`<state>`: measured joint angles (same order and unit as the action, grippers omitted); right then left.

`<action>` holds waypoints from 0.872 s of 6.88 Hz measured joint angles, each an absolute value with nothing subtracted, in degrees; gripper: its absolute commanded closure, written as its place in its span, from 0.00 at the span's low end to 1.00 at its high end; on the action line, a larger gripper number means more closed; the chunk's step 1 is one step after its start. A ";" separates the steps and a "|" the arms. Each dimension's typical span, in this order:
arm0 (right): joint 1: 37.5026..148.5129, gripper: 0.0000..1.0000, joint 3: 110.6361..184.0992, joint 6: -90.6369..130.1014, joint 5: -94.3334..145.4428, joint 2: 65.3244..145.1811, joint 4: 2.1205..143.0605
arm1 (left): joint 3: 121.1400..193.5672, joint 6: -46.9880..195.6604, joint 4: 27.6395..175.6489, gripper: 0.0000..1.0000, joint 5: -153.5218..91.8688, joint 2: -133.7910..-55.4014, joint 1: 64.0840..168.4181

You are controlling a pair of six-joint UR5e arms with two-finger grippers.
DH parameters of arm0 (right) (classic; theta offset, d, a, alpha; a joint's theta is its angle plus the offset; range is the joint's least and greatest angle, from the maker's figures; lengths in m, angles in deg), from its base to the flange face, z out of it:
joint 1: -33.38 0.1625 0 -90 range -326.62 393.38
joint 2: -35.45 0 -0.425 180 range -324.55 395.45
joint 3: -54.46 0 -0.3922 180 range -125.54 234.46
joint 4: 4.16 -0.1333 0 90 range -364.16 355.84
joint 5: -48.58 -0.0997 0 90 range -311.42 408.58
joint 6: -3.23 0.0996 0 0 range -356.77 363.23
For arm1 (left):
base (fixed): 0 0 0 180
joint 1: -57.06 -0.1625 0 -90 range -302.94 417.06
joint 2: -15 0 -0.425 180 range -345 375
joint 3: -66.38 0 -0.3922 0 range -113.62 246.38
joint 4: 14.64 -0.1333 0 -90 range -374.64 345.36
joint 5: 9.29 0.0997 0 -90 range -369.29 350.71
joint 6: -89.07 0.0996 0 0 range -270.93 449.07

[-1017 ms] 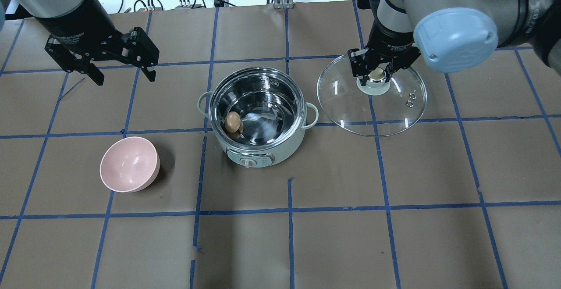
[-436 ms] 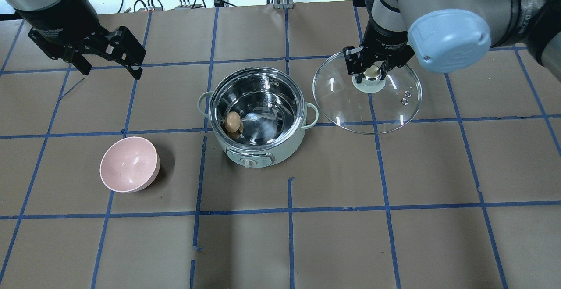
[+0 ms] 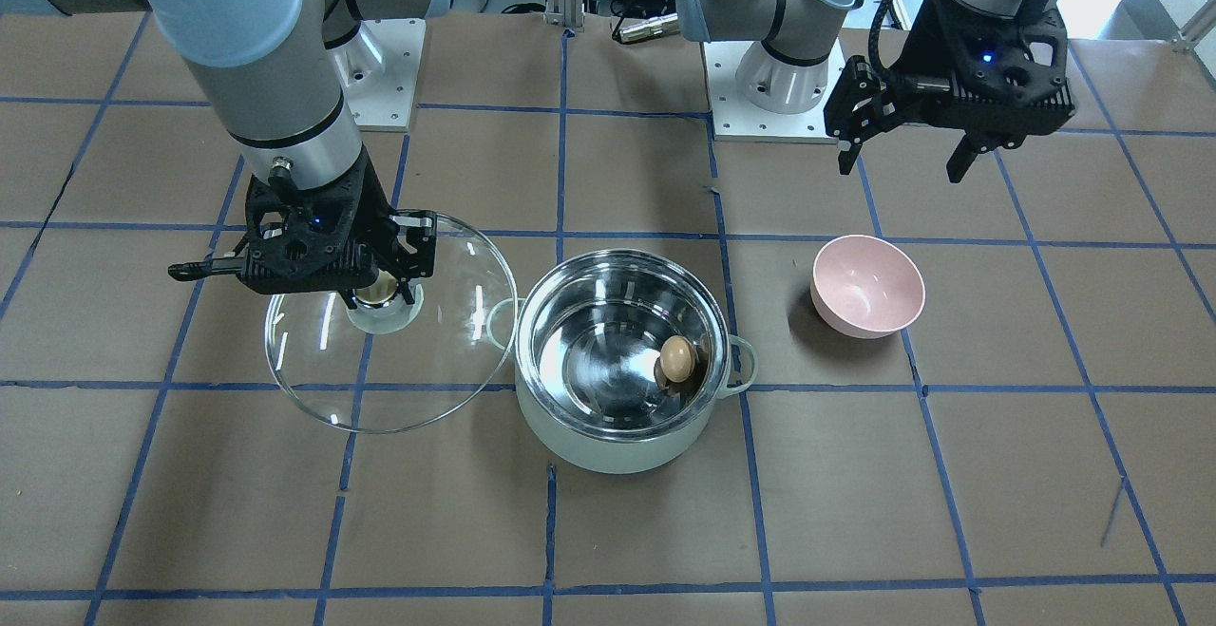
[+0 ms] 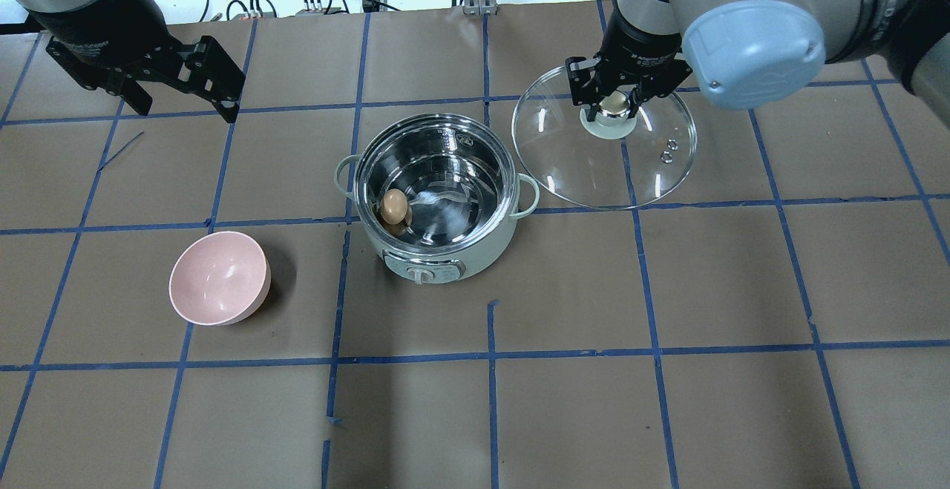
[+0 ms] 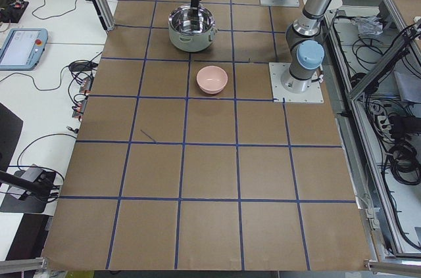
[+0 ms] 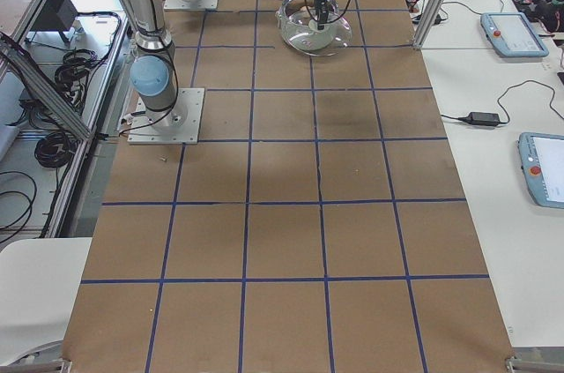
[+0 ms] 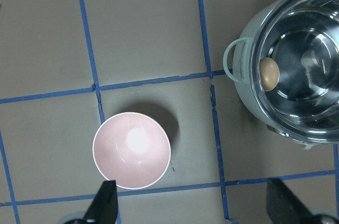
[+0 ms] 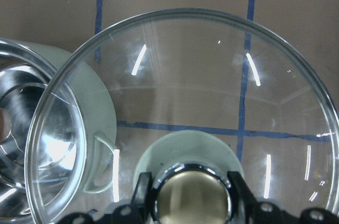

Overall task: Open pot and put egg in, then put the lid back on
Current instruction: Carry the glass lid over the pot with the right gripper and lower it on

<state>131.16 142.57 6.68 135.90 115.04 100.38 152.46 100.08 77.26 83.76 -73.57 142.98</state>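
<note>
Seen from overhead, the right tool (image 4: 613, 105) was clamped on the knob of the lid (image 4: 594, 170), held upper right of centre with its left edge just over a handle of the open pot (image 4: 445, 260) at mid-frame. The egg (image 4: 394, 205) lay inside the pot by its left wall. The left tool (image 4: 185, 107) hung at upper left, fingers spread wide and empty, well apart from the pot.

Egg (image 4: 394, 205) lay inside pot (image 4: 479, 255) on desk (image 4: 668, 400). Bowl (image 4: 219, 277) stood to pot's left, lid (image 4: 594, 170) hung to its right.
</note>
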 measured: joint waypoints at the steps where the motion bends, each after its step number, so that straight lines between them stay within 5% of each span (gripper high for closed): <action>1: 132.57 0.74 141.00 8.39 135.87 114.66 99.96 | 152.62 100.06 77.02 0.00 83.77 -73.59 143.05; 6: 150.14 0.74 131.51 29.09 140.21 103.32 101.68 | 152.78 100.05 76.78 0.00 83.70 -73.60 143.10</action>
<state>150.14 131.51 29.09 140.21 103.32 101.68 152.78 100.05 76.78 83.70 -73.60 143.10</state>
